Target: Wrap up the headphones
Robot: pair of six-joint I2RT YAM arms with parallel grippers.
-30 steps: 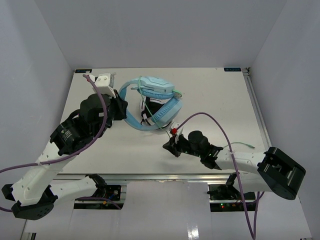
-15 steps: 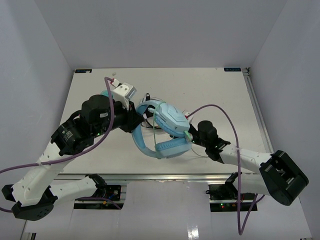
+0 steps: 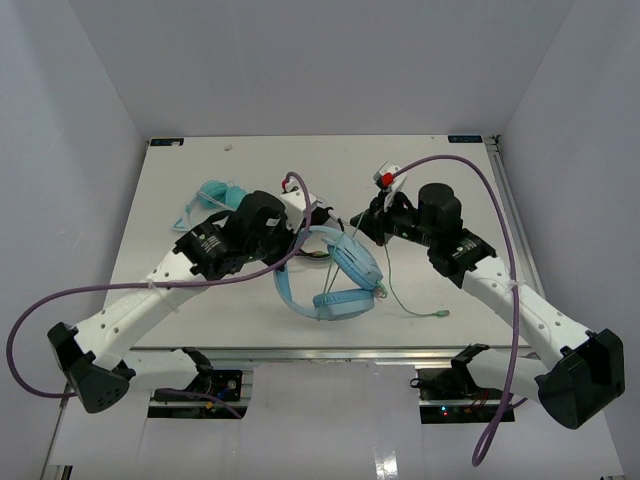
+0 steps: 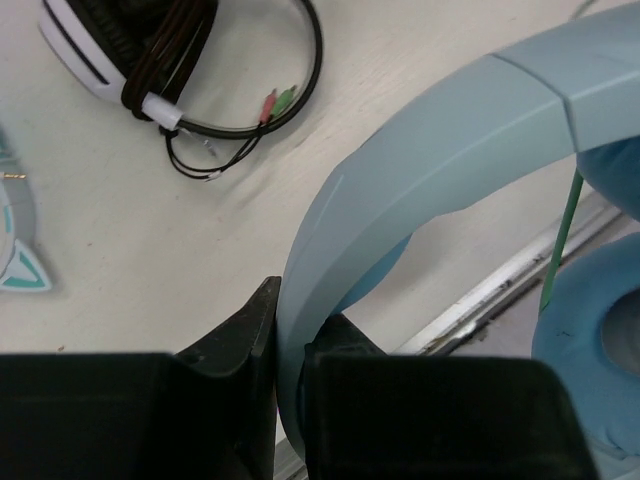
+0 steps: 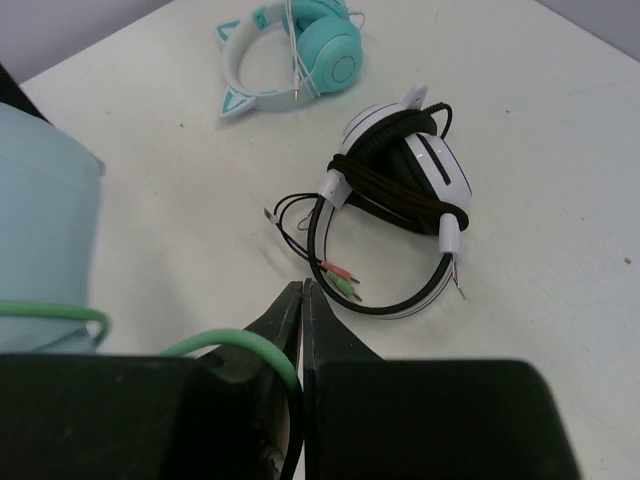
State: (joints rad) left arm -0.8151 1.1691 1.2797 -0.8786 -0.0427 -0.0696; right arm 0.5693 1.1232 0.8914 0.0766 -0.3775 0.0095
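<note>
The light blue headphones (image 3: 340,272) hang over the near middle of the table. My left gripper (image 4: 290,322) is shut on their wide blue headband (image 4: 450,140); in the top view the left gripper (image 3: 303,238) is at the headband's far end. One padded ear cup (image 4: 592,330) shows at the right. My right gripper (image 5: 303,297) is shut on the thin pale green cable (image 5: 250,346); in the top view it (image 3: 360,226) sits just right of the headphones. The cable (image 3: 395,295) trails down to its plug near the front edge.
Black-and-white headphones (image 5: 410,170) with a wound dark cord lie on the table beneath the grippers, also in the left wrist view (image 4: 120,55). Teal cat-ear headphones (image 3: 212,195) lie at the far left, also in the right wrist view (image 5: 320,40). The table's front rail (image 4: 510,290) is close.
My left arm has carried the headphones right and towards the front. My right arm has swung from the near right up to the far side of the headphones, pulling the cable.
</note>
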